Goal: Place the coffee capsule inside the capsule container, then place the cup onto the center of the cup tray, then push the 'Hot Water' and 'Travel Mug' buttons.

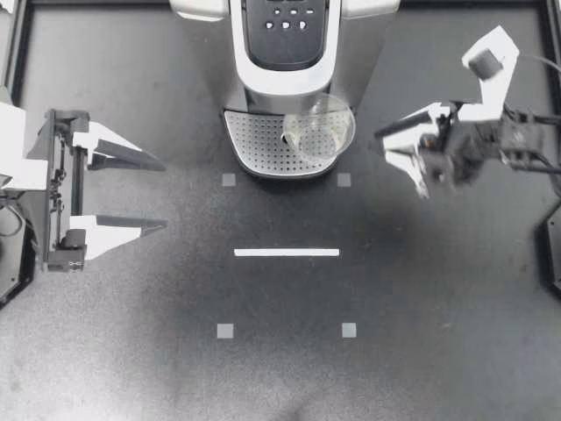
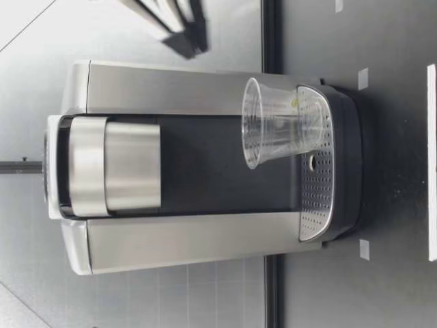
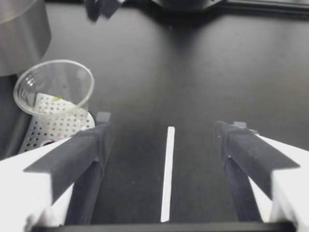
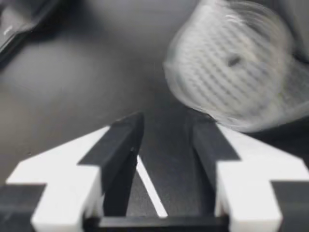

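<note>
Found the cup (image 1: 320,127) sitting on the cup tray (image 1: 263,145), but over toward the tray's right side rather than dead centre, rim reaching about to the tray's right edge as seen from above. Standing upright going by the low view, mouth up, long axis straight up and down, so no particular side to line up with. See-through plastic, and looks empty. Can't spot a coffee capsule anywhere, and can't see into the capsule container on the coffee machine (image 1: 285,53), so not calling that step either way. Moving outward: right gripper (image 1: 383,146) just to the cup's right from above, fingertips aimed at it, near but not touching, the 2 fingers parted a little with nothing between them. It's well up off the table. In the right wrist view, cup ahead of the fingers and a bit off to 1 side of the gap, too smeared to say more. Left gripper (image 1: 165,195) way out at the table's left, spread wide, holding nothing, well apart from the tray. So clearly a right-arm job for the next move. Guessing a small nudge or re-grip toward the tray's middle, meaning a push from right to left across that vertical axis, kept low on the wall to avoid tipping a light cup. After that, up to the buttons (image 1: 285,24) on the top panel; no telling which is which from here.
</note>
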